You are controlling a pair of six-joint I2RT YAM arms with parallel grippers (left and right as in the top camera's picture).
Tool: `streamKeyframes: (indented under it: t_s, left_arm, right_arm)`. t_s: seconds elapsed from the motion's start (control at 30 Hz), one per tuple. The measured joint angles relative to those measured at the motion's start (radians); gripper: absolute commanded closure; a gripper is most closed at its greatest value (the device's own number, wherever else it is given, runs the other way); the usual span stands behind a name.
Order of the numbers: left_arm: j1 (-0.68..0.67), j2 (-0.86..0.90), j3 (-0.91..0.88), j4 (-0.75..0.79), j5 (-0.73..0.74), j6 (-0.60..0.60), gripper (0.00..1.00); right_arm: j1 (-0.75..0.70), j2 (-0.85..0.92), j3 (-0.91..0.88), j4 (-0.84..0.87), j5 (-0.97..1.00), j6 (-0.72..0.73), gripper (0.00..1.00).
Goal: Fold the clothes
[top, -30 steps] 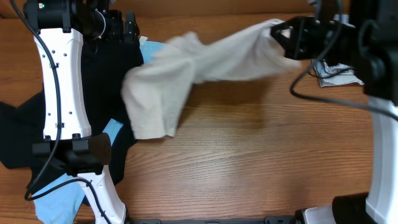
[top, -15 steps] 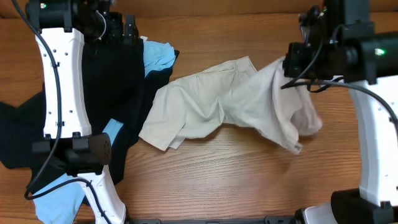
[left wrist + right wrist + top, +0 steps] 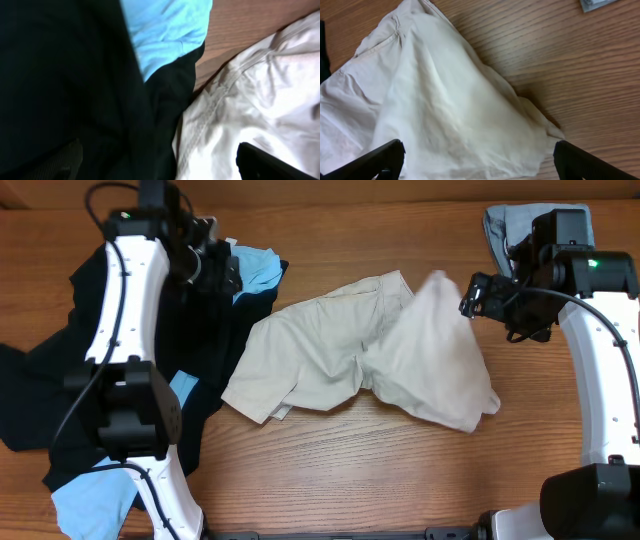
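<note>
Beige khaki shorts (image 3: 340, 360) lie rumpled mid-table (image 3: 380, 480). Their right leg is bunched over itself and their left edge rests against a black garment (image 3: 190, 350) beside a light-blue shirt (image 3: 255, 268). The left gripper (image 3: 158, 150) and right gripper (image 3: 477, 150) hover with fingers spread, holding nothing. A clean fold likely means first drawing the crumpled leg flat, then pinching matching hems and bringing them together.

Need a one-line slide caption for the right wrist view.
Beige shorts lie rumpled on the wooden table, the right fingers spread open above them.
</note>
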Motion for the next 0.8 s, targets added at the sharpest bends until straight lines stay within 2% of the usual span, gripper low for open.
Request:
streamKeyframes:
  t_s: [0.03, 0.1, 0.17, 0.2, 0.27, 0.33, 0.4, 0.6, 0.8]
  left_arm:
    - [-0.007, 0.000, -0.038, 0.042, 0.000, 0.004, 0.03]
    - [-0.021, 0.000, -0.105, 0.113, 0.000, 0.007, 0.15]
    - [-0.033, 0.000, -0.166, 0.181, 0.000, 0.010, 0.43]
    - [-0.037, 0.000, -0.194, 0.215, 0.000, 0.006, 0.59]
    - [-0.042, 0.000, -0.241, 0.271, 0.000, 0.001, 0.79]
    - [-0.043, 0.000, -0.278, 0.319, 0.000, -0.002, 0.91]
    - [-0.043, 0.000, -0.314, 0.370, 0.000, -0.023, 0.96]
    - [-0.045, 0.000, -0.417, 0.498, 0.000, -0.045, 0.96]
    - [-0.058, 0.000, -0.481, 0.547, 0.001, -0.045, 0.96]
  right_arm:
    - [-0.001, 0.000, 0.000, 0.002, 0.001, 0.000, 0.00]
    - [0.000, 0.000, 0.000, 0.005, 0.000, 0.000, 0.00]
    - [0.000, 0.000, 0.000, 0.008, 0.000, 0.000, 0.00]
    - [0.000, 0.000, 0.000, 0.011, 0.001, 0.000, 0.00]
    - [0.000, 0.000, 0.000, 0.011, 0.001, 0.000, 0.00]
    - [0.000, 0.000, 0.000, 0.011, 0.001, 0.000, 0.00]
    - [0.000, 0.000, 0.000, 0.014, 0.001, 0.000, 0.00]
    - [0.000, 0.000, -0.001, 0.028, 0.001, 0.000, 0.00]
    - [0.000, 0.000, -0.001, 0.033, 0.001, 0.000, 0.00]
